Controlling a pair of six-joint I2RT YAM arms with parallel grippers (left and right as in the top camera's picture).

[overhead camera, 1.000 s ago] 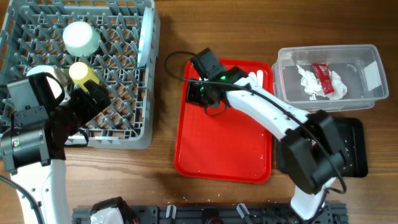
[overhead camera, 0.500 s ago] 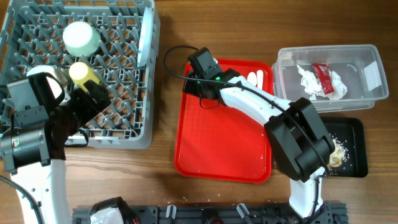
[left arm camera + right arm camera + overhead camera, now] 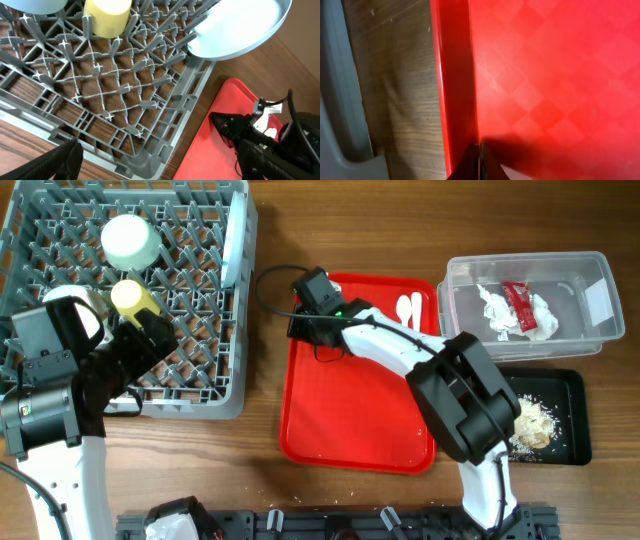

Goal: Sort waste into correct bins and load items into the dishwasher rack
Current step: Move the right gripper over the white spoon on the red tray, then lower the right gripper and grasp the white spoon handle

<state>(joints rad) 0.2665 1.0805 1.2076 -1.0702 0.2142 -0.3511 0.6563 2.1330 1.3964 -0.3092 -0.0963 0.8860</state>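
**Right end effector clenched at the red tray's rim, left one released over the rack**

The right end effector (image 3: 479,160) is clenched on nothing, its tips low over the red tray (image 3: 350,410) just inside the left rim, near the far corner. The left end effector (image 3: 140,355) hangs released above the dishwasher rack (image 3: 200,370), close to the yellow cup (image 3: 130,297). The rack also holds a bowl (image 3: 130,240), the plate (image 3: 232,245) standing on edge along its right side, and what may be the second bowl (image 3: 75,302), mostly hidden by the left arm. The white spoon and fork (image 3: 408,307) lie at the red tray's far-right corner. The napkin (image 3: 497,310) and sauce packet (image 3: 520,302) lie in the clear tub (image 3: 590,280), and the rice scraps (image 3: 530,425) in the black tray (image 3: 570,395)
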